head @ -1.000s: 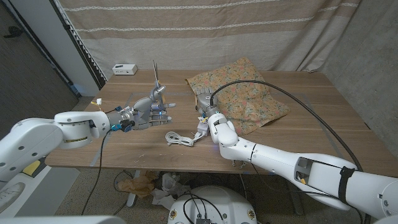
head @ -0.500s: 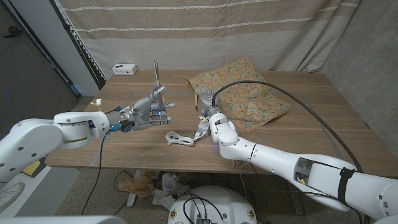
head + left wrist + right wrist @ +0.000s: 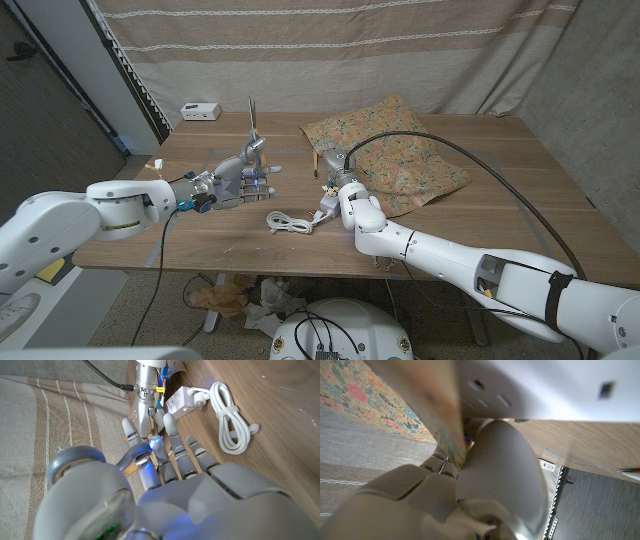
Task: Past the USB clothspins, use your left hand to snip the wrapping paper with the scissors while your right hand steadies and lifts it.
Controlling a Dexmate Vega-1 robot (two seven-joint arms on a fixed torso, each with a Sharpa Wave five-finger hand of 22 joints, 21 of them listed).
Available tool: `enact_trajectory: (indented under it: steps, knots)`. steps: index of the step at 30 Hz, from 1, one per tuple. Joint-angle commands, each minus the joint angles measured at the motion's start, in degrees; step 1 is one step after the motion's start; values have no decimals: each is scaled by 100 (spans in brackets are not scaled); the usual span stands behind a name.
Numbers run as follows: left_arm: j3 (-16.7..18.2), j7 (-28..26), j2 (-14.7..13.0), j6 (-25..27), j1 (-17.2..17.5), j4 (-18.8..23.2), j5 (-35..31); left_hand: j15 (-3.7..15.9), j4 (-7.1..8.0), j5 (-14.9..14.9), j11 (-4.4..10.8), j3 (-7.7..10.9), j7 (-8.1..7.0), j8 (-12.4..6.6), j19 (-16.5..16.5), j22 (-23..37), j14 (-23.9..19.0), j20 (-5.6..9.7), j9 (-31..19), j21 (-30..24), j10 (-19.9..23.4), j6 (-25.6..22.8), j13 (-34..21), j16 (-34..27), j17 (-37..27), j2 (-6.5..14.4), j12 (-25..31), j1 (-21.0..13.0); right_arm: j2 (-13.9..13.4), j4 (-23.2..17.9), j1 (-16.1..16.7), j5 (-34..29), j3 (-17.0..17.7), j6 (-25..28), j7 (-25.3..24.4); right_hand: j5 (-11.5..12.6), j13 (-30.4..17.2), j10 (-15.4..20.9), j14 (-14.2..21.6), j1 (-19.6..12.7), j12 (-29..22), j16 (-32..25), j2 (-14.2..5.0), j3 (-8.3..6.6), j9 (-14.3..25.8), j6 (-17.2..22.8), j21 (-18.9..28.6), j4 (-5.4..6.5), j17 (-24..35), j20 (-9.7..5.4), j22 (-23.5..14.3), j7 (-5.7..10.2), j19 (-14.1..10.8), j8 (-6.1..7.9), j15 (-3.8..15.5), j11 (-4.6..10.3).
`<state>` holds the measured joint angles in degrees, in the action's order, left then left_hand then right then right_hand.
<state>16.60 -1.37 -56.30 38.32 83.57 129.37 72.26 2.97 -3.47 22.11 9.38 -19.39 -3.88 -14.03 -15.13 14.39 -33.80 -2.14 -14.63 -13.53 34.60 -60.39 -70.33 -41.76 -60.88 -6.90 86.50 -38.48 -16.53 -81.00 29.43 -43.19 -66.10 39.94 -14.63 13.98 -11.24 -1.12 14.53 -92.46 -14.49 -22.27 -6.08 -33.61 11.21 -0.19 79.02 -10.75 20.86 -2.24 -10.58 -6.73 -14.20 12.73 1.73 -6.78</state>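
Floral wrapping paper (image 3: 385,140) lies at the far middle of the wooden table (image 3: 480,215) in the head view. The right hand (image 3: 332,160) sits at the paper's near-left corner, raised; whether it pinches the edge I cannot tell here. The left hand (image 3: 240,175) holds the scissors (image 3: 251,128), blades pointing up, well to the left of the paper; the cut calls for travel rightward.

Left wrist view: fingers (image 3: 170,452) curl on the scissor handle; a white cable (image 3: 227,415) lies beyond.

Right wrist view: the paper's edge (image 3: 437,420) lies between the open fingers, not yet pinched.
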Motion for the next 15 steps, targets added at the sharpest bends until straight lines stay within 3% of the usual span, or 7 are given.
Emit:
enact_trajectory:
  steps: [1, 2, 4, 6, 9, 11, 15]
  knots:
    - [-1, 12, 10, -22, 4, 2, -27, 830, 47, 25, 244, -4, 271, -46, -45, 15, -68, 31, -14, 7, 294, -354, -18, -21, -1, -12, 63, -40, 40, 202, 282, 273, 337, -519, -1293, -212, 1, 1044, 1113, -292, -361, -568, -42, 217, 15, 623, 129, 53, 279, -1089, -9, -378, -253, 99, 618, 33]
    - [-3, 15, 5, -21, 2, 1, -31, 821, 48, 26, 243, -4, 265, -51, -47, 15, -68, 30, -11, 6, 299, -372, -22, -25, -8, -12, 73, -38, 59, 262, 350, 289, 405, -639, -1625, -303, -5, 1509, 1456, -275, -522, -762, -67, 302, 18, 937, 8, 92, 373, -1080, 45, -284, -387, 165, 632, 127]
    - [-6, 14, 10, -23, -2, 0, -26, 834, 52, 26, 245, -5, 266, -49, -45, 15, -87, 34, -4, 7, 295, -383, -8, -23, 6, -12, 74, -34, 69, 332, 468, 436, 576, -977, -2142, -387, -25, 2405, 2206, -85, -851, -1148, -162, 552, 29, 1757, -38, 185, 542, -1072, 20, 184, -757, 362, 869, 421]
    - [-13, 22, 6, -25, -12, -4, -28, 838, 55, 27, 244, -6, 269, -46, -45, 15, -84, 32, 0, 7, 302, -389, -11, -29, -8, -14, 88, -33, 86, 418, 517, 517, 669, -1202, -2473, -371, -48, 2943, 2695, 157, -1034, -1634, -188, 1016, 39, 2017, 160, 247, 826, -1097, -52, 331, -1269, 358, 1009, 605]
    - [-20, 4, 4, -22, -19, -2, -27, 833, 58, 29, 243, -4, 270, -45, -50, 15, -79, 32, -4, 5, 316, -388, -23, -36, -25, -11, 114, -33, 109, 532, 536, 621, 759, -1408, -2722, -343, -79, 3839, 2908, 227, -1286, -1875, -296, 1298, 59, 2869, 523, 249, 893, -1061, -171, 535, -1563, 591, 1105, 745]
    - [-17, 31, 5, -38, -14, -5, -37, 825, 59, 30, 242, -3, 267, -41, -51, 15, -82, 35, -2, 5, 320, -382, -27, -37, -24, -9, 124, -34, 117, 601, 562, 720, 838, -1574, -2896, -329, -89, 4346, 3097, 277, -1422, -1926, -372, 1408, 61, 3212, 775, 277, 848, -1040, -234, 584, -1613, 654, 1137, 908]
    - [-10, 44, 3, -38, -8, -8, -38, 839, 66, 34, 240, 3, 262, -44, -53, 16, -95, 40, -5, 4, 308, -399, -14, -27, -2, 5, 132, -36, 114, 717, 584, 806, 927, -1799, -3192, -321, -83, 4569, 3253, 349, -1457, -1935, -388, 1490, 61, 3549, 921, 309, 790, -1041, -255, 659, -1634, 725, 1115, 1069]
